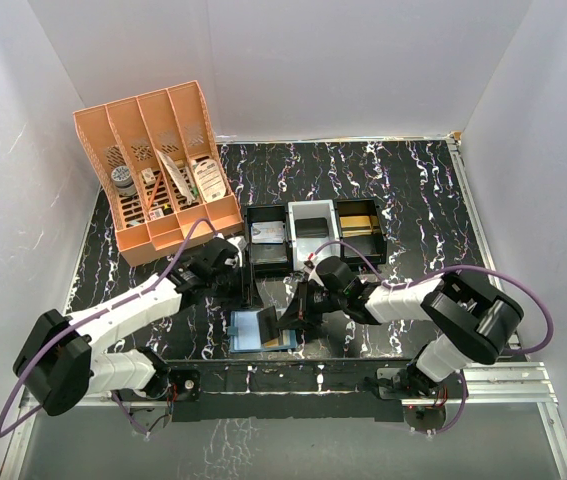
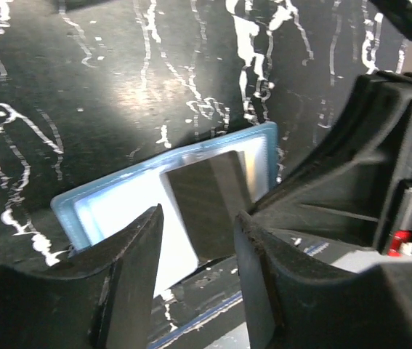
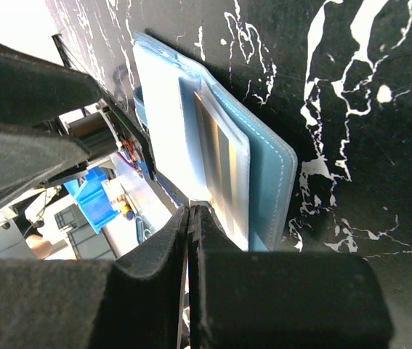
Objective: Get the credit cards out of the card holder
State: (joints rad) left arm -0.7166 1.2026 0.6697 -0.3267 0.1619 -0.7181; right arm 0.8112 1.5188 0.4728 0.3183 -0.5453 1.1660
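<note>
The card holder lies open on the marbled table near the front edge, light blue inside with a teal rim. A dark credit card sticks out of its right-hand pocket, tilted. My right gripper is shut on that card's edge; in the right wrist view the fingers pinch a thin edge beside the card. My left gripper hovers just behind the holder, open and holding nothing. In the left wrist view its fingers frame the card and the holder.
Three small trays stand behind the holder: black, white and black. An orange file organiser with several items stands at the back left. The metal rail of the table's front edge runs close below the holder.
</note>
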